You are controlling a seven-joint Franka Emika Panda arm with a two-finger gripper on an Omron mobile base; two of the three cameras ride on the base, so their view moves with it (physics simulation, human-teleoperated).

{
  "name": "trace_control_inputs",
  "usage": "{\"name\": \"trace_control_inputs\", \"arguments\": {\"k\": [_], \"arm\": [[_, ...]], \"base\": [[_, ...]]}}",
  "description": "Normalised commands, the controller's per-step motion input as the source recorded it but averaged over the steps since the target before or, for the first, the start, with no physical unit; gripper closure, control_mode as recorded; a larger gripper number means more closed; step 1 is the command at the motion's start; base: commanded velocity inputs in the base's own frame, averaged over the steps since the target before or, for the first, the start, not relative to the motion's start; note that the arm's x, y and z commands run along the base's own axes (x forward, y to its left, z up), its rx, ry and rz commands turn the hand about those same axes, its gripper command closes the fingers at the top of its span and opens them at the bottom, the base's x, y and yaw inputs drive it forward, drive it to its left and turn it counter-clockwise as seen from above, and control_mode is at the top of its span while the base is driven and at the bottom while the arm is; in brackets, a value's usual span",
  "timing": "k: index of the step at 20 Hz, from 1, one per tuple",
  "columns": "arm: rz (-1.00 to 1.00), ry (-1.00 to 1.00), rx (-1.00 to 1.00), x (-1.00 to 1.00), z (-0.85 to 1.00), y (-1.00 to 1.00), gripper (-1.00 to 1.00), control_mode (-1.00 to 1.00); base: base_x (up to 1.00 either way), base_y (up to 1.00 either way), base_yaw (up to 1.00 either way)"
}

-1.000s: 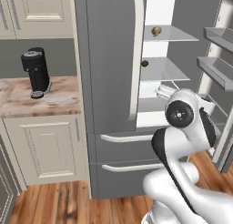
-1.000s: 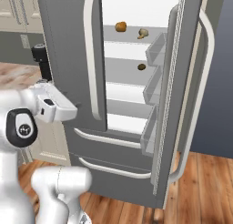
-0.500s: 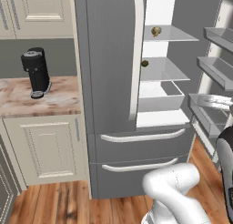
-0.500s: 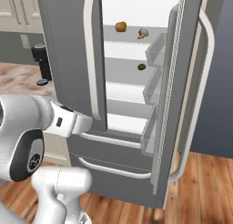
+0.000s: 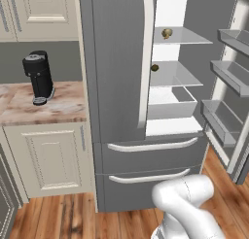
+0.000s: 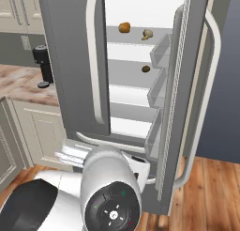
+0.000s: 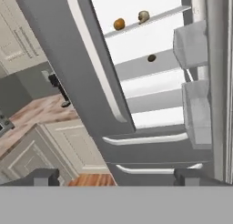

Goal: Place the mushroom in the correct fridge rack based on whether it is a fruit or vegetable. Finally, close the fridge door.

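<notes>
- Hand view is showing the gripper (image 7: 116,176) closest of all, its two dark fingertips (image 7: 43,176) standing wide apart at the bottom with nothing between them, so it's spread fully and carrying nothing.
- Right base view is showing the white arm (image 6: 110,192) bulking up low in front, down near the wooden floor (image 6: 211,197) and well short of the shelves.
- Just past that, the two grey bottom drawers (image 5: 151,158) of the fridge are sitting shut, each with a pale curved handle.
- Off to the left, a black coffee machine (image 5: 39,77) is standing on the marbled countertop (image 5: 34,104) over cream cabinets (image 5: 48,160).
- Fridge's left door (image 5: 116,63) is sitting shut, while the right door (image 6: 187,84) is hanging open, with its clear bins (image 6: 157,89) facing inward.
- Inside, a white drawer (image 5: 168,104) is sitting low down, and a small dark ball (image 6: 146,69) is resting on the glass shelf above it.
- Farthest up and back, the mushroom (image 6: 147,34) is sitting on the fridge rack (image 6: 136,40), toward its right side.
- An orange-brown round item (image 6: 124,27) is sitting on that same rack, just to the mushroom's left and apart from it.
- From the left base view the mushroom is peeking out right beside the edge of the closed door.
</notes>
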Motion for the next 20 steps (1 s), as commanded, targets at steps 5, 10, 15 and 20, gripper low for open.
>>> {"name": "trace_control_inputs", "arguments": {"k": [5, 10, 15, 20], "arm": [[0.07, 0.09, 0.16, -0.03, -0.32, -1.0, -1.0, -1.0], [0.0, 0.02, 0.05, 0.19, -0.4, -0.95, -1.0, -1.0], [0.0, 0.01, 0.0, 0.57, -0.35, -0.73, -1.0, -1.0], [0.0, 0.0, 0.01, 0.95, -0.47, -0.69, -1.0, -1.0]], "base": [[0.0, 0.0, 0.0], [0.0, 0.0, 0.0], [0.0, 0.0, 0.0], [0.0, 0.0, 0.0]]}}
